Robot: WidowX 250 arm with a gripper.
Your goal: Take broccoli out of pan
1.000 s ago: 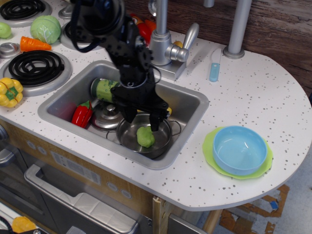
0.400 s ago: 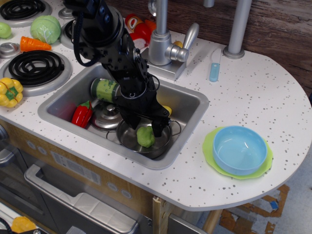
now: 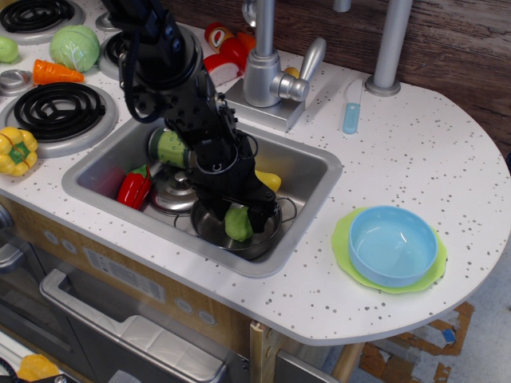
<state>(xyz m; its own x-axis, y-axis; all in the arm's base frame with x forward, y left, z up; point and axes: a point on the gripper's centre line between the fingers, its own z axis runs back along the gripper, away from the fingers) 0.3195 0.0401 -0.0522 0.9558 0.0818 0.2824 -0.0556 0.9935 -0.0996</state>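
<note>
Since a second ago I've dropped my pincer right into the pan, so now the fingers sit on either side of the broccoli instead of hovering above it. Left to right in the sink: red pepper, steel lid, then the pan with the broccoli still sitting in the middle of it, and a yellow bit behind. Pincer is around the broccoli, but I honestly can't tell if it's actually gripping yet. My take: squeeze firmly first since it's lumpy and could squirt out, then go straight up so I don't clip the pan wall or its loop handle. Blue bowl on the desk is off right.
</note>
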